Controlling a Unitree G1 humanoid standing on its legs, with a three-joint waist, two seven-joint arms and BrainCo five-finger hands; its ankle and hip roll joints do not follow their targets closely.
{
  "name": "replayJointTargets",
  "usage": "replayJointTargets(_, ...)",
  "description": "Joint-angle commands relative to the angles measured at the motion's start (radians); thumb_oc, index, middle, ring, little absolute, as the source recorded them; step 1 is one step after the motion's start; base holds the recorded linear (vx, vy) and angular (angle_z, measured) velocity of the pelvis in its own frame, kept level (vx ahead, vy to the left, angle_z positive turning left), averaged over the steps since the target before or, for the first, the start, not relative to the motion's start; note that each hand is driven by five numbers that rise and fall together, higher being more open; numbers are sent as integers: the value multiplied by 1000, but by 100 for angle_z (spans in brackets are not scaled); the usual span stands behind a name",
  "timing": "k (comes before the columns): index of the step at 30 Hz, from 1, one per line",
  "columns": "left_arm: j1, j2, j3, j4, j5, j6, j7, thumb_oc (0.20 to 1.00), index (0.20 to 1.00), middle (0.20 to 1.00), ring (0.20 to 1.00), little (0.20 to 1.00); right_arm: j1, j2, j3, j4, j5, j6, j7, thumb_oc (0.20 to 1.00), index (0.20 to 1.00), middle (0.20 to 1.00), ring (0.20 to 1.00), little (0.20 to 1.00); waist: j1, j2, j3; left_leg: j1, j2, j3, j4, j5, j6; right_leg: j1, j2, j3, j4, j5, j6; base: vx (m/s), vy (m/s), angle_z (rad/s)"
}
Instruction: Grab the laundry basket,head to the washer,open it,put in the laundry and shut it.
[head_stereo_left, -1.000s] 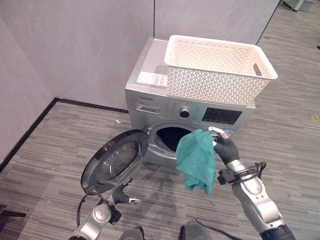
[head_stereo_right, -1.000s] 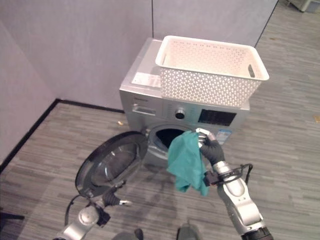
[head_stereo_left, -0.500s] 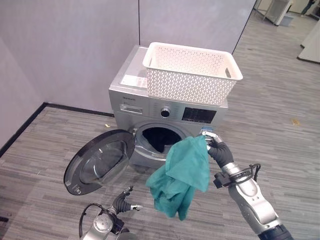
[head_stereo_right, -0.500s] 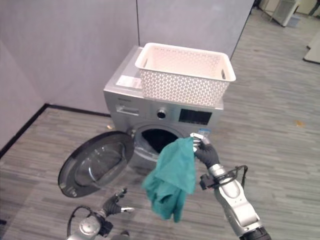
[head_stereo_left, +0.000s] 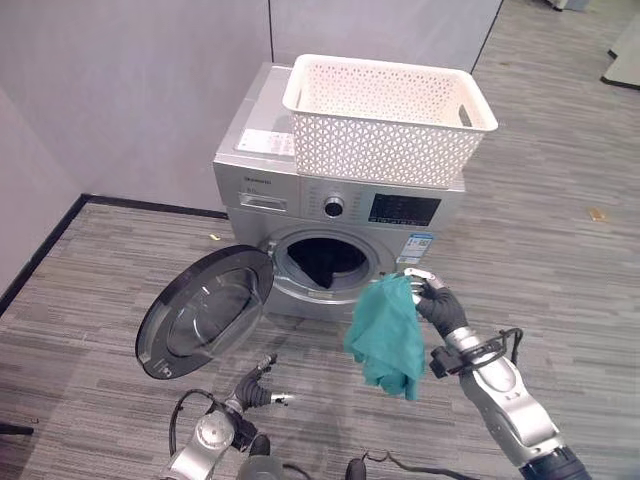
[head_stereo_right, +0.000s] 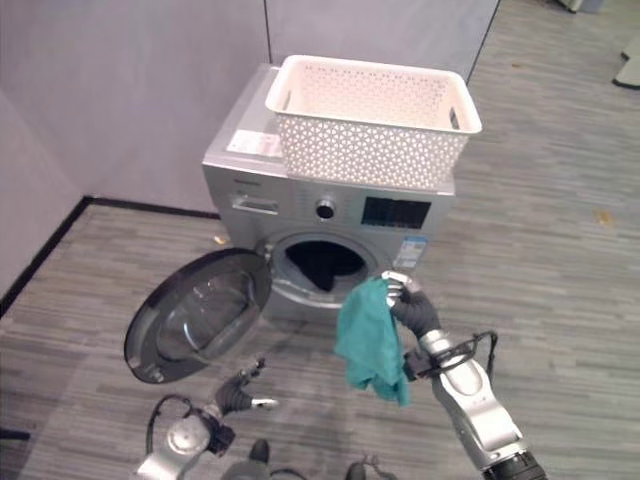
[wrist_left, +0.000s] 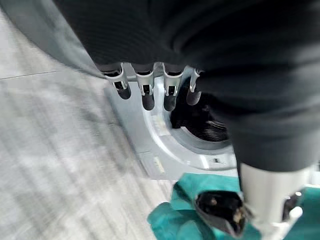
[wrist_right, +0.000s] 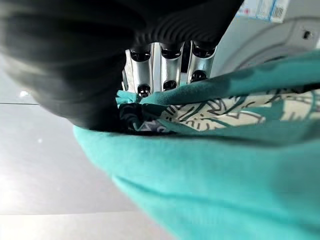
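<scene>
Now the teal garment hangs from my right hand, whose fingers are curled tight round a bunched fold of it, just in front of the washer and a little to the right of its drum opening. My left hand is low near the floor below the swung-open door, fingers relaxed and holding nothing. Up on top of the washer sits the white laundry basket. To load well, I judge I should carry the cloth leftward and forward, get the dangling tail past the rim, and only then let go, so nothing drapes over the door seal.
</scene>
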Motion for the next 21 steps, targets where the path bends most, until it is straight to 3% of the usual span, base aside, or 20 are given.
replayJointTargets(1, -64, 34, -41, -6, -18, -60, -3, 1000, 1000, 1000, 1000, 1000, -47, 15, -1, -49, 56, -56, 23, 200, 200, 200, 200, 200, 2, -30, -75, -104, 11, -7, -5, 9, 26, 43, 10, 9, 25, -159, 2, 80, 103, -10)
replayJointTargets(10, -285, -19, -190, 27, -28, -63, -3, 1000, 1000, 1000, 1000, 1000, -99, 34, 70, -46, 88, -53, 16, 200, 200, 200, 200, 200, -40, -33, -78, -65, 21, 46, -46, 8, 31, 21, 4, 65, 13, -143, 15, 24, 25, -19)
replayJointTargets(15, -443, -132, -311, 153, -29, -54, 19, 1000, 1000, 1000, 1000, 1000, -172, 69, 146, -39, 129, -65, -10, 200, 200, 200, 200, 200, -66, -36, -69, -66, 27, 64, -59, 14, 32, 3, 3, 88, 10, -134, 18, -4, 6, -22)
replayJointTargets(21, -530, -212, -370, 230, -49, -58, 58, 1000, 1000, 1000, 1000, 1000, -252, 103, 228, -36, 171, -76, -33, 200, 200, 200, 200, 200, -72, -41, -40, -81, 31, 68, -57, 19, 31, -17, 2, 97, 10, -127, 19, -38, -4, -6)
